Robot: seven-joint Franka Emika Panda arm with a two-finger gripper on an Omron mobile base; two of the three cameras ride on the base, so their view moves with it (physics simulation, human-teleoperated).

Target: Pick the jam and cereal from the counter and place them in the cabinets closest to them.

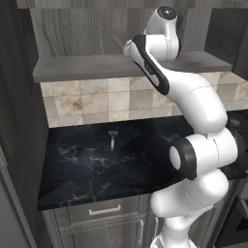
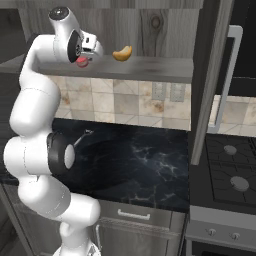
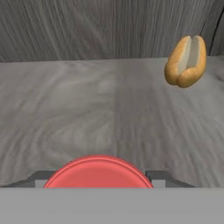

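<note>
Right now your gripper [image 3: 98,178] is clamped on the jam [image 3: 98,172], jar between half-spread jaws over the cabinet shelf [image 3: 87,109] — bun [image 3: 186,61] lies far right.

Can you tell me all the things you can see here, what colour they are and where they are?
jam: one, red, between the pincer's fingers over the cabinet shelf
hot dog bun: one, golden-brown, on the shelf beyond the jam
shelf: one, grey wood-grain, inside the open cabinet
small utensil: one, pale, lying on the counter
counter: one, black with pale veins, below the cabinet
stove: one, dark, right of the counter
pincer: one, dark-fingered, closed on the jam
</note>
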